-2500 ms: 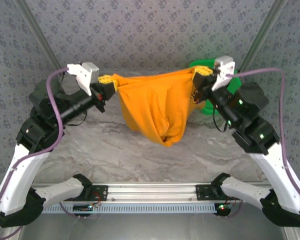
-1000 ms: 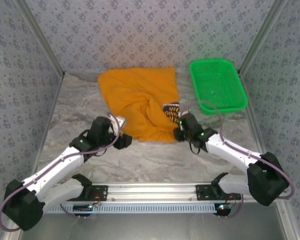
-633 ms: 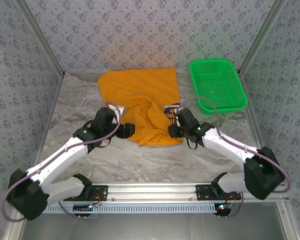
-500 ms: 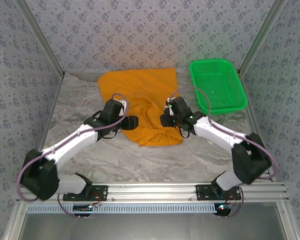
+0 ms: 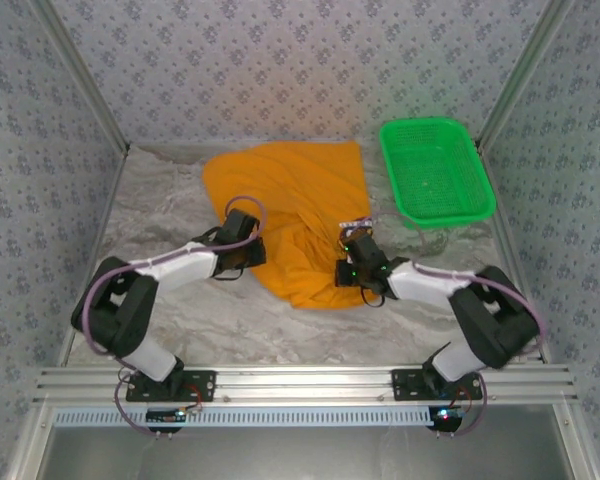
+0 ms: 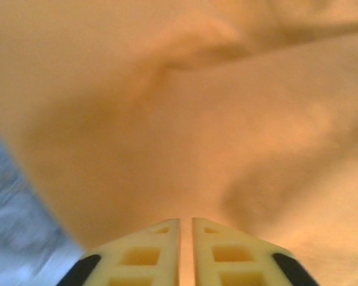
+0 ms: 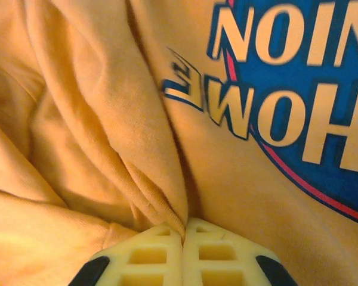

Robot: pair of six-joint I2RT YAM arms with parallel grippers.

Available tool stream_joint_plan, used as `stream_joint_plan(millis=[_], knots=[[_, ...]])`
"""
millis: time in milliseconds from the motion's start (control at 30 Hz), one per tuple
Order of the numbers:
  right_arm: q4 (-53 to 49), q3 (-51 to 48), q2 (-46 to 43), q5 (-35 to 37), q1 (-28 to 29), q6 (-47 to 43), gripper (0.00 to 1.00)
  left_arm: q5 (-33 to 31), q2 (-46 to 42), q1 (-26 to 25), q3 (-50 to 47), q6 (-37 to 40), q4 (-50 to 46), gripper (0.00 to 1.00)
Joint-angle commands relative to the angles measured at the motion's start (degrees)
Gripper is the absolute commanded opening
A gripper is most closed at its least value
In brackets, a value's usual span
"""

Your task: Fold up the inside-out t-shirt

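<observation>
Grey marbled table (image 5: pixel 160 210), patterned wall panels (image 5: pixel 280 60) on three sides, alu rail along the near edge.

T-shirt (image 5: pixel 300 215) lies mid-table, towards the far side. The far part is spread fairly flat. The near part is rucked into long folds that run down to a blunt point facing my bases. A bit of the chest print (image 5: pixel 357 225) pokes out at its right edge.

Left gripper (image 5: pixel 256 254) is low on the shirt's left edge, arm folded back hard. In the wrist cam the left gripper (image 6: pixel 186 221) has its jaws all but together, w/ a thin slit showing orange and cloth right up against the tips. Still closing, not yet clamped on the shirt edge. Table shows at lower left of that view.

Right gripper (image 5: pixel 348 272) is at the shirt's right edge, just below the print. In the wrist cam the right gripper (image 7: pixel 184 229) has its jaws together, pinching a ridge of fabric at the tips. The print (image 7: pixel 298 89) is up and to the right: white letters on blue, red edge line, upside down from here.

Green basket (image 5: pixel 435 122) sits at the far right corner, apart from the shirt. A thin cable loops beside its near edge.
</observation>
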Motion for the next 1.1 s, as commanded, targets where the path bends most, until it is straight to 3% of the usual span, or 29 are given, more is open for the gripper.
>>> stream_joint_plan(millis=[0,67,200,333,533,567,600,633,733,800,900,1000,1067], knots=[[-11.1,0.0,-7.2,1.4,-1.5,2.2,0.23,2.6,-6.8,0.1,-3.3,4.5,-5.4,0.11],[-15.2,2.6,-7.8,0.1,-2.7,-0.7,0.36,7.4,-8.8,0.1,-3.3,6.1,-8.2,0.16],[-17.4,13.8,-3.7,-5.3,-0.6,-11.1,0.42,12.4,-11.8,-0.3,-0.4,3.5,-6.0,0.53],[-13.1,22.6,6.2,-8.9,0.5,-12.5,0.43,17.0,-5.8,-0.8,5.4,0.6,0.5,0.61],[-10.2,29.8,18.3,12.3,1.1,-12.2,0.5,13.1,9.6,-1.5,14.6,0.3,-0.9,0.66],[-8.8,30.0,19.2,13.3,1.0,-12.9,0.49,12.2,11.1,-1.5,15.1,1.0,-0.8,0.65],[-7.5,30.2,20.5,13.9,0.9,-13.4,0.47,11.6,12.4,-1.4,15.4,1.8,-1.0,0.56],[-7.5,31.0,21.8,14.3,0.6,-12.7,0.4,11.9,13.2,-1.3,15.6,3.1,-1.2,0.39],[-9.1,33.7,23.2,13.4,-1.9,-10.4,0.08,13.1,11.8,-1.0,13.5,7.2,-1.1,0.06],[-8.8,33.7,21.6,11.0,-4.2,-9.7,0.01,14.2,8.6,-0.9,10.3,10.5,-1.1,0.0],[-12.1,35.6,20.7,5.4,-8.4,-8.7,0.04,16.0,3.0,-0.7,4.5,14.7,-1.8,0.0],[-12.6,35.8,22.8,1.2,-11.7,-9.5,0.23,18.1,-0.6,-0.7,-0.6,15.9,-2.1,0.0],[-12.6,35.9,25.2,-0.6,-12.7,-11.4,0.26,20.8,-2.3,-0.6,-3.4,15.8,-0.8,0.0]])
